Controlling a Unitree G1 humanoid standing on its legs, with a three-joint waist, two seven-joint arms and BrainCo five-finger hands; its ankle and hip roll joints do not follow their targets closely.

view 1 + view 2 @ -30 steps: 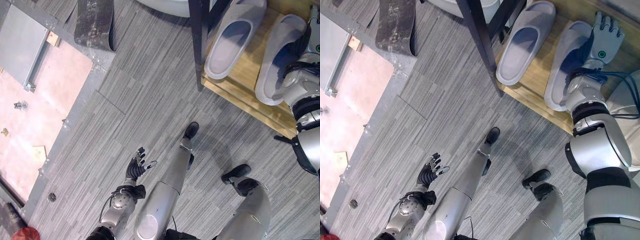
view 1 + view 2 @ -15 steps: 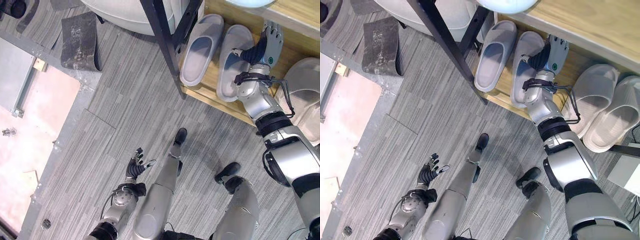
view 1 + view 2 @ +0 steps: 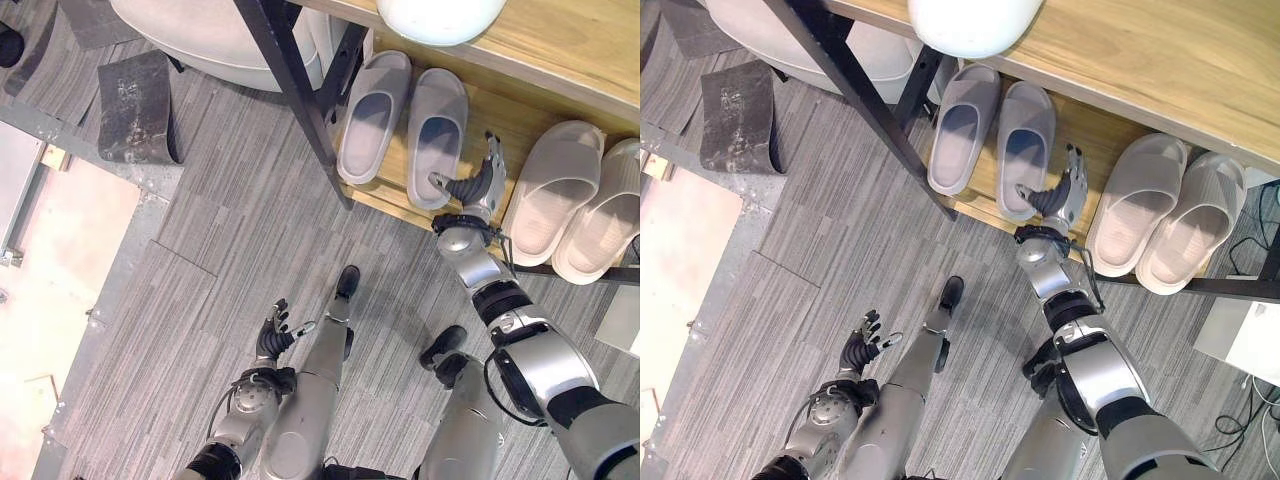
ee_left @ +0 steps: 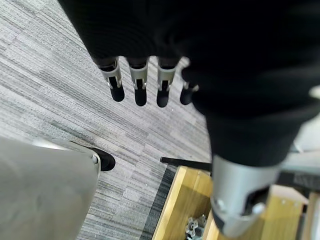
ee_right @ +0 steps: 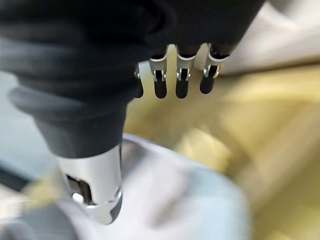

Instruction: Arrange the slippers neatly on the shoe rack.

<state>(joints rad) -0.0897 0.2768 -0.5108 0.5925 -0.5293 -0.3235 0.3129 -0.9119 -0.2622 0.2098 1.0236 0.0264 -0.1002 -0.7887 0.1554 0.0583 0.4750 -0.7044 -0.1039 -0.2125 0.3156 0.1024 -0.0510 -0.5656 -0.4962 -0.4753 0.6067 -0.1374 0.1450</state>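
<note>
On the shoe rack's (image 3: 400, 205) lower shelf, two grey slippers (image 3: 405, 125) lie side by side; my right hand (image 3: 478, 186) (fingers straight, holding nothing) hovers beside them. Left hand (image 3: 272, 336) relaxed over the floor.

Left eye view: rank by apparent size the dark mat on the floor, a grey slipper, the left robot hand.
1. Dark mat: largest.
2. Grey slipper on the rack's lower shelf: close to the mat, slightly smaller. Its neighbour looks alike.
3. Left robot hand: clearly smallest.
</note>
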